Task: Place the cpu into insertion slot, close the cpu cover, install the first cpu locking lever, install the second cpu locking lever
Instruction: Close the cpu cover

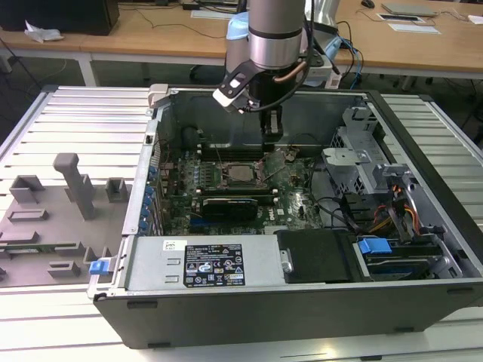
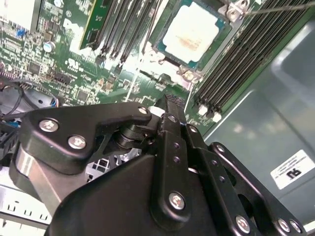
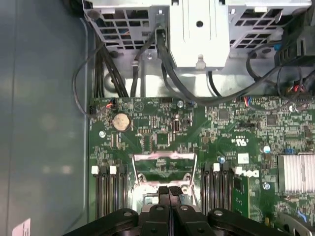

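In the exterior view, the arm is reaching down into an open case [image 1: 226, 302] that is lying on the slatted desk [image 1: 75, 121]. The end effector [image 1: 272, 136] is hanging just above the motherboard [image 1: 294, 204], just beside the slot [image 1: 226, 172] on the exterior view's right. The cpu [image 1: 241, 174] is sitting in that slot, grey face up. A thin lever [image 1: 278, 162] is slanting upward between the slot and the end effector.

In the second wrist view, the cpu [image 2: 191, 30] is lying flat with the cover [image 2: 219, 30] open beside it. The end effector [image 2: 172, 103] is showing its fingers pressed together with nothing between them, near one corner of the cover but apart from it. The lever [image 2: 280, 7] is running off from another corner.

In the first wrist view, the end effector [image 3: 169, 192] is again showing its fingers together, hanging over the near edge of the silvery cover [image 3: 165, 157].
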Controlling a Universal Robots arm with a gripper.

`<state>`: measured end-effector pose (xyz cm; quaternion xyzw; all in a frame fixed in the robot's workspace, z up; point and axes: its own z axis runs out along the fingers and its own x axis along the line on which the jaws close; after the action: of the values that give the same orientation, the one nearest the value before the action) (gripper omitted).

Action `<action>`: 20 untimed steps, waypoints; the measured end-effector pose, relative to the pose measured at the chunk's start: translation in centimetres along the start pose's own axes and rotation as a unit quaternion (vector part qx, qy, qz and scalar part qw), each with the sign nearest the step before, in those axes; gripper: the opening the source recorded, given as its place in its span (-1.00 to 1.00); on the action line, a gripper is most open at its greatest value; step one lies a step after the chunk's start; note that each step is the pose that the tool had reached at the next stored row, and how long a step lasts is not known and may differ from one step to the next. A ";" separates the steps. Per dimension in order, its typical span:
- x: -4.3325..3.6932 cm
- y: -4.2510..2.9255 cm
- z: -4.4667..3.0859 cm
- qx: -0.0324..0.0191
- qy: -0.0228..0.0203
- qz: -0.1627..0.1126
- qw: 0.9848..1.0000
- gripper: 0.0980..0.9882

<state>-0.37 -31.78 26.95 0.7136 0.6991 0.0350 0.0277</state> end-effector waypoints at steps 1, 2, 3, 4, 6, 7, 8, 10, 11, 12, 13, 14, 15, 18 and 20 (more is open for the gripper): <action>0.00 0.22 0.02 0.000 0.000 0.000 1.000 -0.98; 0.01 0.41 0.04 0.000 0.000 0.000 1.000 -0.98; 0.01 0.91 0.08 0.000 0.000 0.000 1.000 -0.98; 0.02 1.57 0.13 0.001 0.000 0.000 1.000 -0.98; 0.02 2.36 0.21 0.001 0.000 0.000 1.000 -0.98; 0.03 3.07 0.28 0.001 0.000 0.000 1.000 -0.98; 0.03 3.79 0.34 0.002 0.000 0.000 1.000 -0.98; 0.04 4.65 0.45 0.003 0.000 0.000 1.000 -0.98; 0.04 4.78 0.52 0.003 0.000 0.000 1.000 -0.98; 0.04 4.91 0.69 0.003 0.000 0.000 1.000 -0.98; 0.04 5.00 0.94 0.003 0.000 0.000 1.000 -0.98; 0.04 5.06 1.24 0.004 0.000 0.000 1.000 -0.98; 0.02 5.10 1.70 0.005 0.000 0.000 1.000 -0.98; 0.02 5.08 2.34 0.007 0.000 0.000 1.000 -0.98; 0.01 5.07 2.74 0.008 0.000 0.000 1.000 -0.98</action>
<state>4.93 -31.85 24.66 0.7139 0.6994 0.0290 0.0219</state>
